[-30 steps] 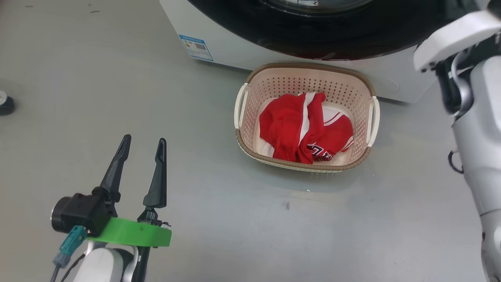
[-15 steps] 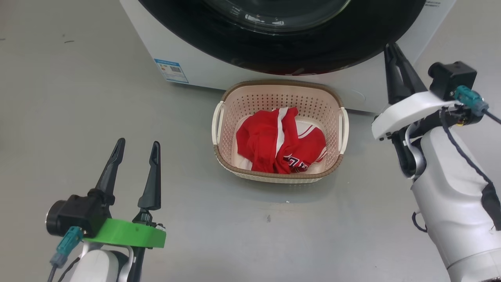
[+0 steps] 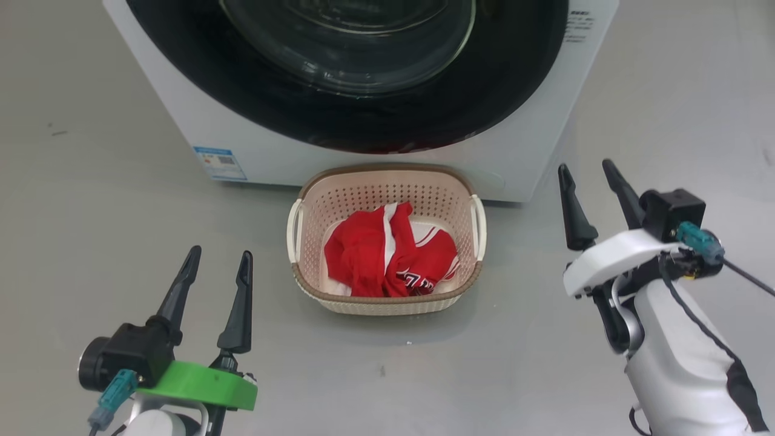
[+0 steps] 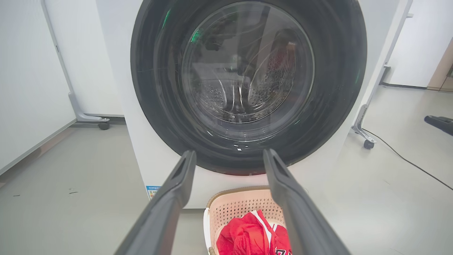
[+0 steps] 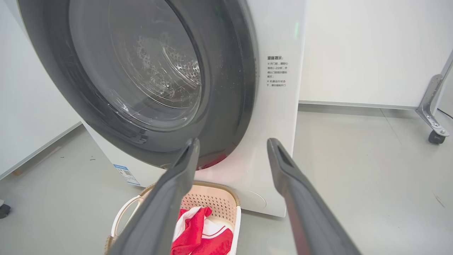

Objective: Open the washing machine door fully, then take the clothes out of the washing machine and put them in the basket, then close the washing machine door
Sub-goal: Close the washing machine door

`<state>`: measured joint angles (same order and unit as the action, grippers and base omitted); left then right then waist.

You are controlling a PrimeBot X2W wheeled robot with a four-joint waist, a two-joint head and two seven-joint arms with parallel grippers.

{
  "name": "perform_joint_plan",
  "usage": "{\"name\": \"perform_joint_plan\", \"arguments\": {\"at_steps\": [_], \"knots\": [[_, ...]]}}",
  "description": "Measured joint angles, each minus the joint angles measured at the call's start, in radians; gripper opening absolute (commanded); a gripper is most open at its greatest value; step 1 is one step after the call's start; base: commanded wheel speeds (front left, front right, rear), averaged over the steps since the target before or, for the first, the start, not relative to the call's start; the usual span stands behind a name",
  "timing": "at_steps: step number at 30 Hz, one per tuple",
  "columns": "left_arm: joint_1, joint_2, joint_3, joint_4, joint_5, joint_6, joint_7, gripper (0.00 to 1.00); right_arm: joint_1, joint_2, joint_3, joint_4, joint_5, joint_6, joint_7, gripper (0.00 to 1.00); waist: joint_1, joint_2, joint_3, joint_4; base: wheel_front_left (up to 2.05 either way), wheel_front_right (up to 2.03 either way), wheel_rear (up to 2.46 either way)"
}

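Observation:
The white washing machine (image 3: 181, 121) stands at the top of the head view, its glossy black round door (image 3: 502, 79) lying flush against the front, glass bowl in the middle. On the floor right below it sits the cream basket (image 3: 387, 172) with the red clothes (image 3: 375, 260) bunched inside. My left gripper (image 3: 220, 252) hovers open at the lower left, well short of the basket. My right gripper (image 3: 585, 165) is open at the right, beside the machine's corner. Both wrist views look between spread fingers, the left gripper (image 4: 229, 151) and the right gripper (image 5: 233, 140), at the door (image 4: 159, 88) and basket (image 5: 219, 186).
White partitions on castered feet (image 4: 103, 125) (image 5: 437, 136) flank the machine. A black cable (image 4: 407, 161) runs over the grey floor to the right, and a dark object (image 4: 439, 124) lies at that edge. A blue label (image 3: 219, 162) marks the machine's lower corner.
The head camera has pulled back, so more of the machine shows. My right arm has swung down from beside the door to the lower right, and its fingers have spread apart.

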<state>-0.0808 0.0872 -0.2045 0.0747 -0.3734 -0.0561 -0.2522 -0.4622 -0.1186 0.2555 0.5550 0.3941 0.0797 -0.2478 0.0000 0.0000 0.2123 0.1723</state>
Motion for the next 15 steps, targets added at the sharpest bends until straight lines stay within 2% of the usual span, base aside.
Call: {"name": "perform_joint_plan", "arguments": {"at_steps": [15], "knots": [[0.095, 0.006, -0.025, 0.018, 0.0, -0.002, 0.023, 1.0, 0.249, 0.012, -0.036, -0.159, -0.022, -0.056, -0.001, 1.0, 0.0, 0.0, -0.118, -0.104, 0.0, 0.0, 0.0]]}}
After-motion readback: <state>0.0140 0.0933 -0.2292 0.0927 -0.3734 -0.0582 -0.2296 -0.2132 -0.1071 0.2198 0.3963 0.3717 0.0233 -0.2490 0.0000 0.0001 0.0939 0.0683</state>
